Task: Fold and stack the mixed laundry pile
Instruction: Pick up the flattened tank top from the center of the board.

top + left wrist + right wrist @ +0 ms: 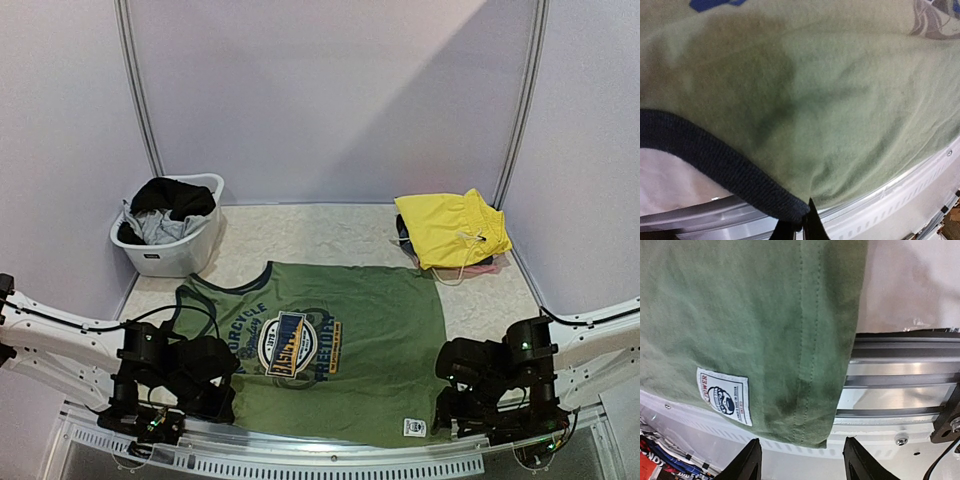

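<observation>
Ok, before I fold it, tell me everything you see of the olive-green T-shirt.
The olive-green T-shirt lies spread face up on the table, neck toward the robot's left, hem toward its right. Soft cloth, navy trim, round chest graphic, white label by the hem. Its near edge overhangs the front rail. The left pincer looks shut on the trim; the right pincer is open at the hem corner.

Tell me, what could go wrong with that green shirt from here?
The right fingers are open at the hem corner of the T-shirt, which hangs over the table edge; they might close on air. The left fingers pinch only the navy trim, so it may slip out, skewing the fold.
</observation>
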Controlling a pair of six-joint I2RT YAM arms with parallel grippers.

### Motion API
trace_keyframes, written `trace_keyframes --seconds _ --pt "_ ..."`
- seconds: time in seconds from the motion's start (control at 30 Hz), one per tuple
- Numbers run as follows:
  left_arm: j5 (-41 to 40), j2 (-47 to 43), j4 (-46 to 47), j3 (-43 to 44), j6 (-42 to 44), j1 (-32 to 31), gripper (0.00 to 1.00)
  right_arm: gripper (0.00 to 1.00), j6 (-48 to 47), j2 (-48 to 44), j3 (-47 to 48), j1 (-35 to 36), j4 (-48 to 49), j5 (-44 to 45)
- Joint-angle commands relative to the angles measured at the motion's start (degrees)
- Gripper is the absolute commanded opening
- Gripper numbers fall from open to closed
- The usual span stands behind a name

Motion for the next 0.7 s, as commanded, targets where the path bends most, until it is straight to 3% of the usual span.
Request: trace_keyframes --seconds 0.0,0.37,0.67 --pt "-0.7 -0.4 -2.5 0.1 1.3 -0.6 0.00 0.56 3.7 -2.9 -2.1 1.2 2.7 1.0" --pt "-0.8 -0.4 -2.8 0.2 1.7 -0.3 0.00 0.50 2.8 7.1 0.2 5.1 6.9 -0.1" --pt "-1.0 -1.0 -3.4 0.1 1.8 -0.2 0.00 0.45 7.3 1.9 -2.6 5.3 4.2 4.2"
